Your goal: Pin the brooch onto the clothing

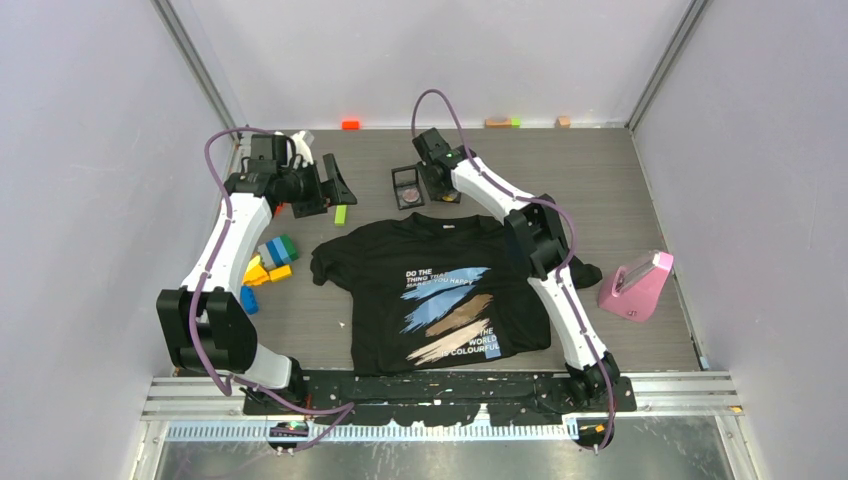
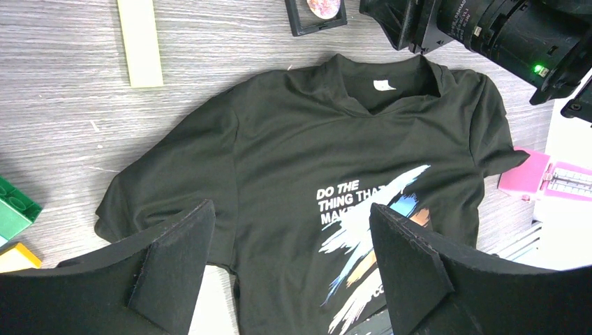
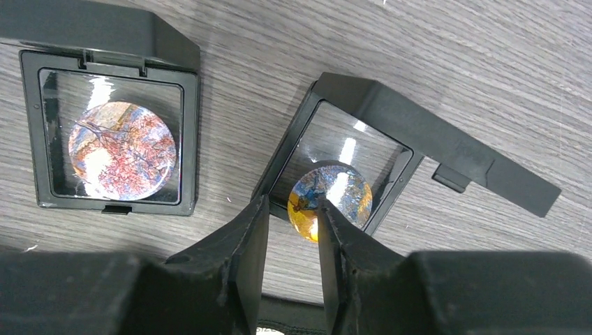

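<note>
The black T-shirt point(image 1: 440, 290) with white text and blue, tan and cream streaks lies flat in the middle of the table; it also shows in the left wrist view point(image 2: 293, 139). Two black display cases stand beyond its collar. One point(image 3: 115, 132) holds a red-pink round brooch point(image 3: 122, 150). The other case point(image 3: 391, 132) is open, with a blue-and-orange round brooch point(image 3: 342, 192) tilted over its near edge. My right gripper point(image 3: 293, 206) is narrowly open at that brooch, whose edge sits against the right finger point(image 3: 335, 244); the left finger is clear of it. My left gripper point(image 2: 292, 209) is wide open and empty above the bare table by the green strip.
Coloured toy bricks point(image 1: 268, 260) lie left of the shirt and a pale green strip point(image 1: 341, 214) by its left sleeve. A pink object point(image 1: 637, 285) stands at the right. Small blocks point(image 1: 350, 124) sit along the back wall.
</note>
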